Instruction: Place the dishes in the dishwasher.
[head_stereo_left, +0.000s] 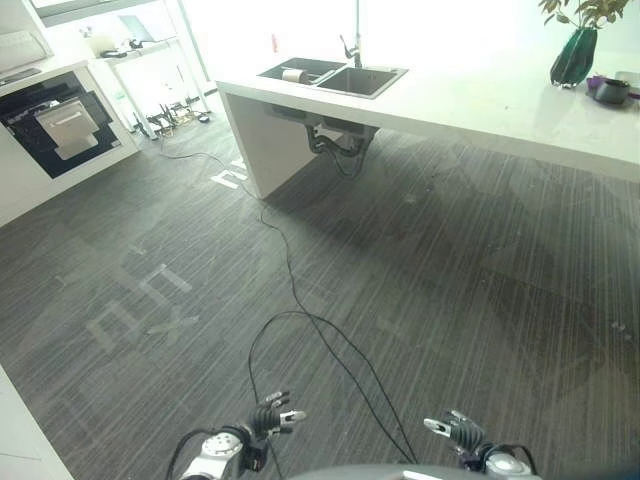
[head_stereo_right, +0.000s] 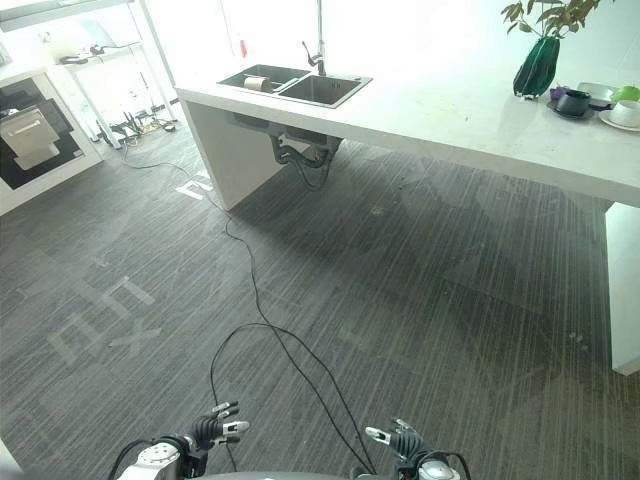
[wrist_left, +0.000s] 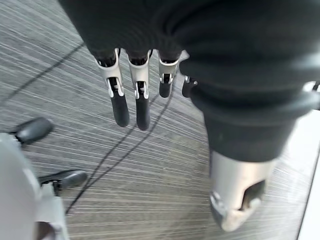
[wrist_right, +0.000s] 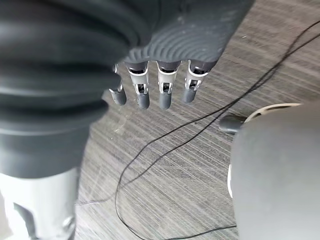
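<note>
- Floor (head_stereo_left: 450, 300): dark grey striped carpet is covering the room, with pale markings showing at the left.
- Worktop (head_stereo_right: 450, 120): a white counter is running across the far side, carrying a double sink (head_stereo_right: 295, 85) with a tap.
- Dishes (head_stereo_right: 590, 100): bowls and cups are sitting at the worktop's far right end, beside a green vase (head_stereo_right: 537, 65) of leaves.
- Built-in appliance (head_stereo_left: 55, 125): standing at the far left wall.
- Left hand (head_stereo_left: 270, 418): hanging low over the floor, fingers straight, holding nothing.
- Right hand (head_stereo_left: 455, 430): likewise low, fingers relaxed, empty.
</note>
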